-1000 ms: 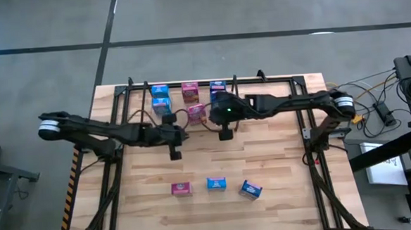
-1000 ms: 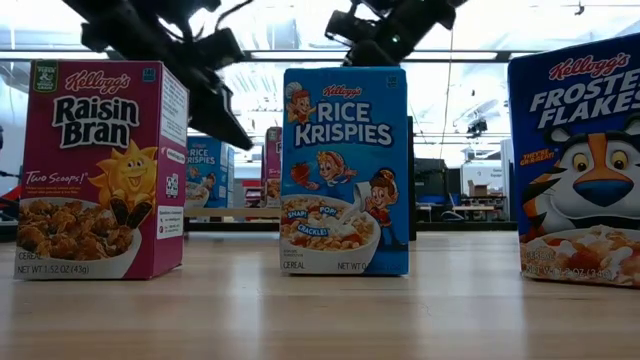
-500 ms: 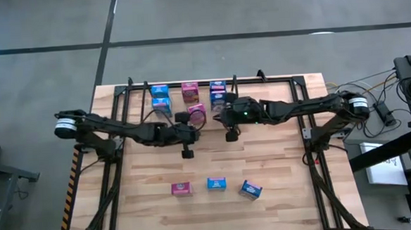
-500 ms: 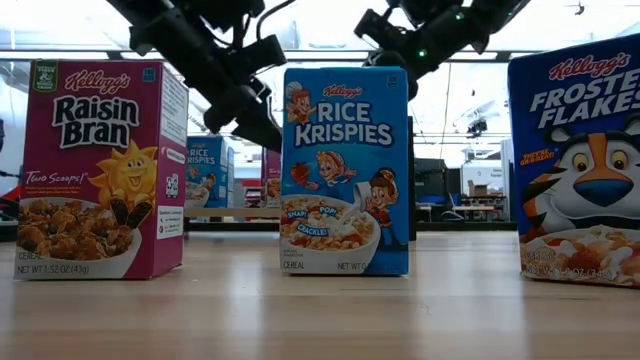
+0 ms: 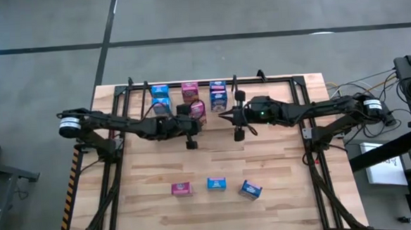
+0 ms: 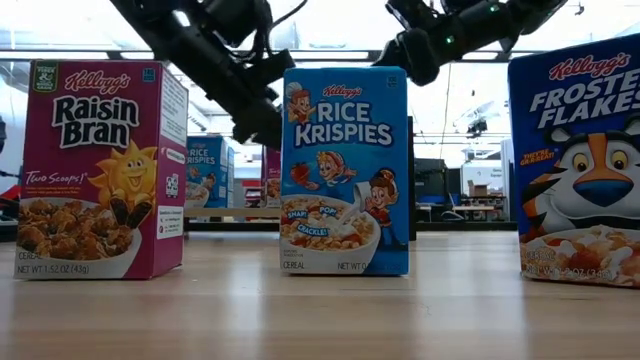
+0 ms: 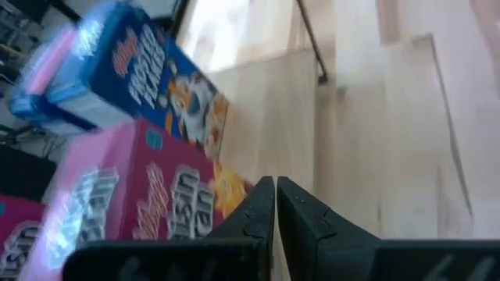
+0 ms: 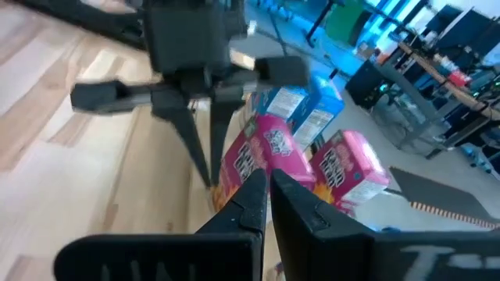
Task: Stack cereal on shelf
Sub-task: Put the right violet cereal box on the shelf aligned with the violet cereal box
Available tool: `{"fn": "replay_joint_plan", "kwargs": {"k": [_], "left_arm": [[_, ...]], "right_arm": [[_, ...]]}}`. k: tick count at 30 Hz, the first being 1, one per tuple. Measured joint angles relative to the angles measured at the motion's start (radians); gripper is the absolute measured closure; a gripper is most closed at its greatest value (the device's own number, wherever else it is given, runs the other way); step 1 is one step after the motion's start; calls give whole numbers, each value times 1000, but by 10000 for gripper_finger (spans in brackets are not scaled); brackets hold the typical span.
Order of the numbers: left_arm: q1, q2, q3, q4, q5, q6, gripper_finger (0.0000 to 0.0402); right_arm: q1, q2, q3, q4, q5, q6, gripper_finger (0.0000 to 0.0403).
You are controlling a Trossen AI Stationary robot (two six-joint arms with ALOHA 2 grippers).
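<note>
High view shows that the left gripper (image 5: 191, 143) has moved toward the shelf (image 5: 274, 79) since a second ago, and the right gripper (image 5: 238, 135) has shifted to the right, away from the boxes on the shelf. Three cereal boxes stay in a row far from the shelf, at the near side of the table (image 5: 286, 167): a pink Raisin Bran box (image 5: 181, 189), a blue Rice Krispies box (image 5: 217, 183) and a blue Frosted Flakes box (image 5: 250, 190). The other boxes (image 5: 160, 93) stand at the shelf, just behind the two grippers. Both grippers are fully closed and hold nothing. The left one hangs just in front of a pink box (image 7: 148, 215) at the shelf.
</note>
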Motion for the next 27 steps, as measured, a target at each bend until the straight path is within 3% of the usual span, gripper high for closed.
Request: {"fn": "replay_joint_plan", "kwargs": {"k": [27], "left_arm": [[105, 5, -6, -52, 0, 3, 401]], "right_arm": [[0, -9, -25, -9, 0, 19, 394]]}}
